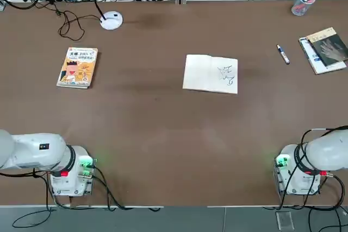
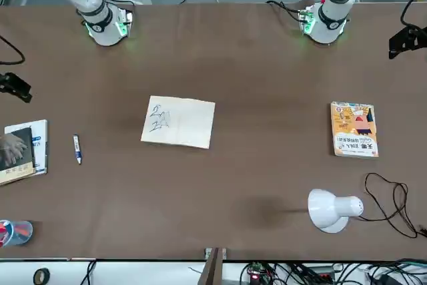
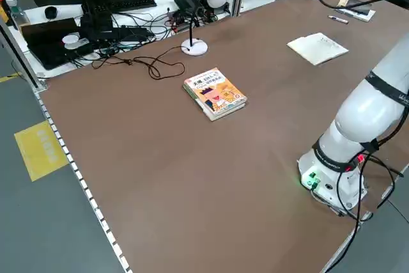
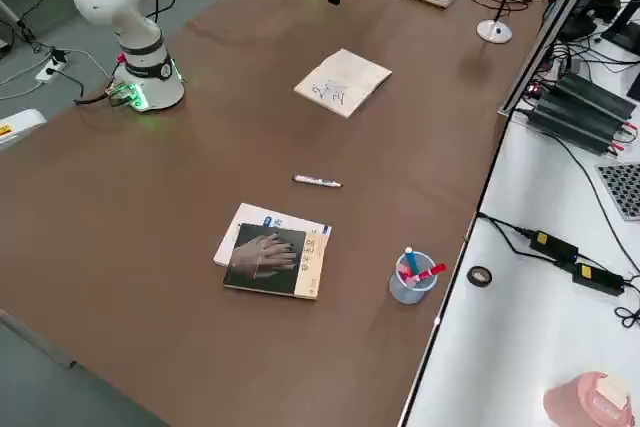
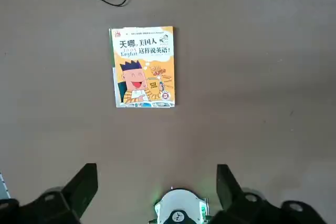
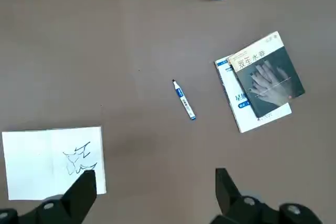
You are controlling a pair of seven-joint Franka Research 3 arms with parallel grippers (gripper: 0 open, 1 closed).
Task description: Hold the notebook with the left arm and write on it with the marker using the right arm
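At the table's middle the notebook (image 1: 211,73) lies open, scribbles showing. The marker (image 1: 283,54) lies apart toward my right edge. My left gripper (image 5: 156,182) and right gripper (image 6: 156,187) hover wide, empty.

arms 2 (image 1: 32,153) (image 1: 321,156) | books 4: notebook (image 1: 211,73), cartoon book (image 1: 78,67), two stacked books (image 1: 325,50) | marker 1 (image 1: 283,54) | pen cup 1 (image 1: 300,4) | lamp 1 (image 1: 111,20)
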